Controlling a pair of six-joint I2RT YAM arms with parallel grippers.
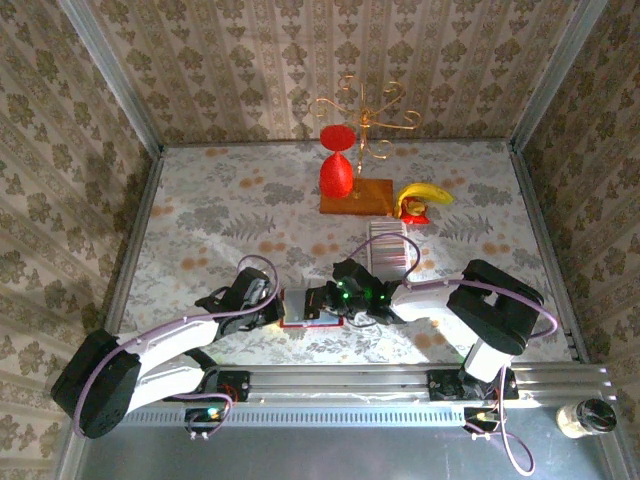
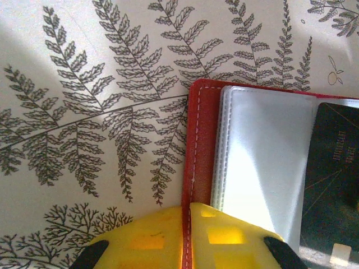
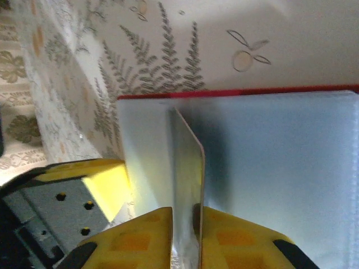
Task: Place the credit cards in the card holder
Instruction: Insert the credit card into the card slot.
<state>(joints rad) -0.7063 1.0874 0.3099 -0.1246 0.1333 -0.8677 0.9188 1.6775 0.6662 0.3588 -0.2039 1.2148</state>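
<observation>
early, we judge: left fingers (image 2: 140, 241) pinch card holder (image 2: 202, 168) open; one credit card (image 3: 188, 185) between right fingers (image 3: 235, 241), grip we cannot tell; credit cards (image 1: 388, 248) beyond them wait.

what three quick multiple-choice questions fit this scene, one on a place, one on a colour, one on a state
1. Where does the curved yellow banana lie?
A. right of the brown wooden board
B. against the left wall
C. at the table's near left corner

2. What colour is the cover of the small book-like card holder?
A. blue
B. red
C. green

3. How does the card holder lie?
A. shut and clasped
B. standing on end
C. open, clear sleeves up, the left gripper clamped on its cover edge

Answers:
1 A, the top view shows the banana just right of the board.
2 B, both wrist views show a red rim around the sleeves.
3 C, the left wrist view shows the sleeves exposed and the jaws closed on either side of the red edge.
</observation>
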